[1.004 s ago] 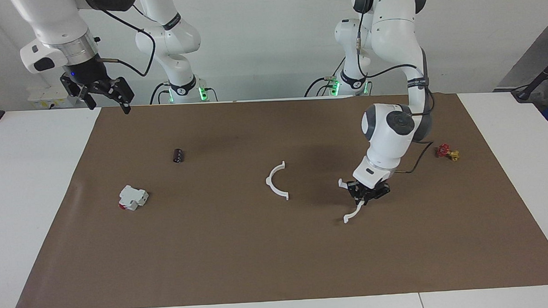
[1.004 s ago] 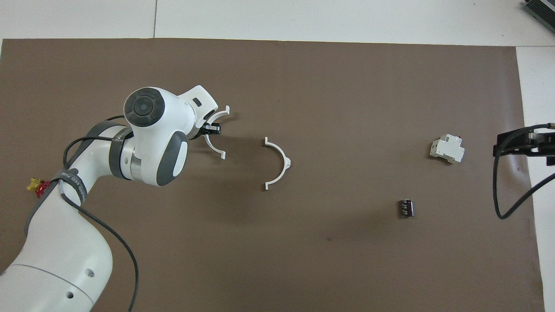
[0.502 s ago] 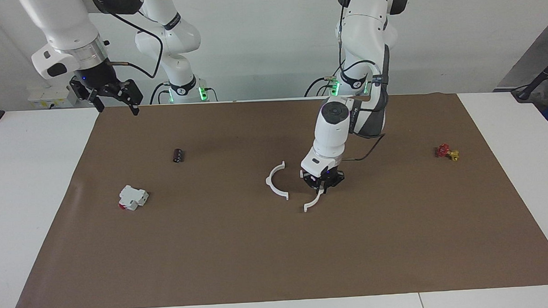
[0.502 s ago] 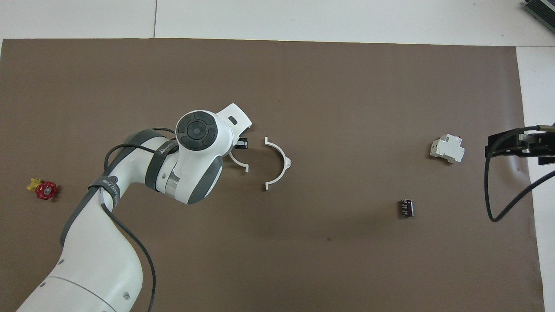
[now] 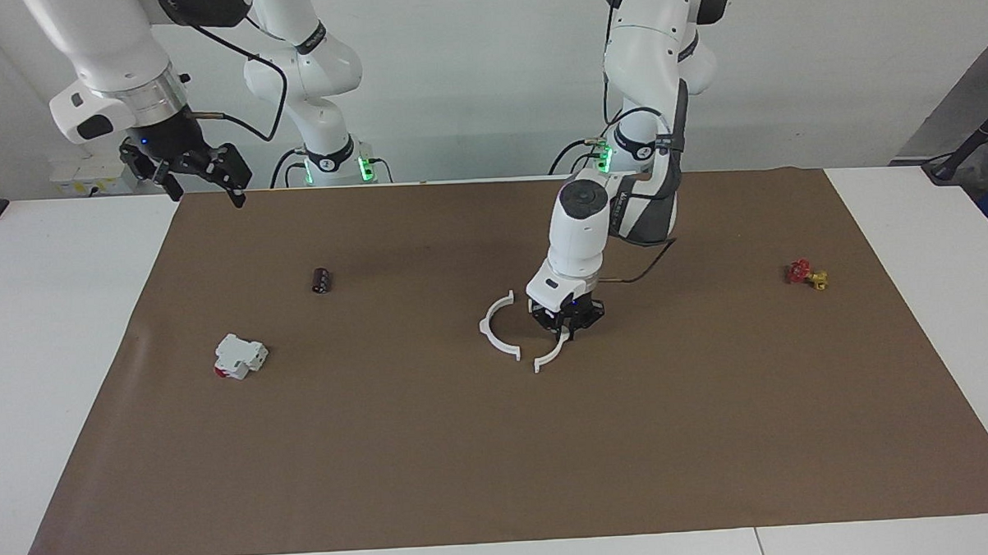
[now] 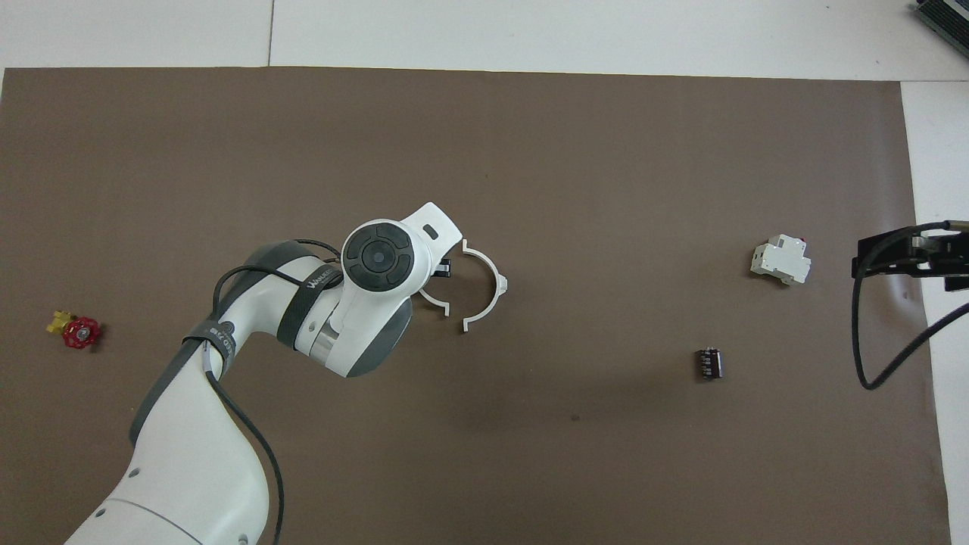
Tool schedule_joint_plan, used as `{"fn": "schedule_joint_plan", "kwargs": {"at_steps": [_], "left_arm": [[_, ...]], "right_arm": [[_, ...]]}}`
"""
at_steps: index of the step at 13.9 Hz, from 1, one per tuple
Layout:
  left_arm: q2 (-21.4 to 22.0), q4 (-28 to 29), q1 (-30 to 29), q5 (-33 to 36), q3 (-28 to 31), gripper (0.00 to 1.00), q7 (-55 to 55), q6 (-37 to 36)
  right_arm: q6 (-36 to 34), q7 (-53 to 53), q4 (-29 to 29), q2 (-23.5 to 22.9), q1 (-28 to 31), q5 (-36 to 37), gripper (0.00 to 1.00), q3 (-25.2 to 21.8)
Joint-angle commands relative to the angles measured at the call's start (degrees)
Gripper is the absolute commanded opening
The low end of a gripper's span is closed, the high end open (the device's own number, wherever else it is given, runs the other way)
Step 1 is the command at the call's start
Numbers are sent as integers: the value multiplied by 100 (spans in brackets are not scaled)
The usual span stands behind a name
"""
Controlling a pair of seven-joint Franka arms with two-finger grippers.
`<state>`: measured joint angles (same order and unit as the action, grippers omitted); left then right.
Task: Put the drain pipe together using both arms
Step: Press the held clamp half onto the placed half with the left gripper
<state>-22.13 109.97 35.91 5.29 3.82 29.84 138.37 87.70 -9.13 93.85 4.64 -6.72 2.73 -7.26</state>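
Across the facing view, the left gripper (image 5: 568, 327) is low over the middle of the brown mat (image 5: 501, 474), its fingers clamped on one white half-ring (image 5: 553, 356) of the drain pipe. That held arc lies level in the fingers, close to the mat. The other half-ring (image 5: 493, 328) lies flat on the mat just beside it, toward the right arm's end of the table, and the two arcs' ends are near each other but apart. The right gripper (image 5: 193, 171) waits up in the air over the mat's corner nearest the right arm, its fingers spread apart. A black cylinder (image 5: 321, 280) and a white box with a red mark (image 5: 239, 356) lie on the mat toward that end, the box farther from the robots. A red and yellow valve (image 5: 806, 274) sits toward the left arm's end.

From overhead, the left arm's wrist covers most of the held arc (image 6: 437, 301); the lying arc (image 6: 488, 285) opens toward it. The right gripper (image 6: 908, 253) shows at the mat's edge, beside the box (image 6: 780, 261).
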Motion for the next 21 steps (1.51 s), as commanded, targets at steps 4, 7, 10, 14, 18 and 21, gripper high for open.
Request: {"fn": "schedule_joint_plan", "kwargs": {"at_steps": [4,7,10,14,18,21], "left_arm": [[271,341,188,166,102,0,285,138],[279,393,206,166,93,0,364,147],[280,393,267,166,93,0,364,147],[314,428,303,166,84,0,382,173],[358,516,329,166,84,0,399,173],[394,595,329,166,84,0,417,173]], "right_arm": [[-51,139,28,72,-22,-18,100,-30],[-51,139,28,72,-13,-18,100,-30],[-51,139,19,81,-13,-18,100,-30],[-51,139,28,72,-13,-18,100,-30],[-51,139,19,72,-13,-18,100,-30],[-51,139,28,72,-13,-18,100,-30]]}}
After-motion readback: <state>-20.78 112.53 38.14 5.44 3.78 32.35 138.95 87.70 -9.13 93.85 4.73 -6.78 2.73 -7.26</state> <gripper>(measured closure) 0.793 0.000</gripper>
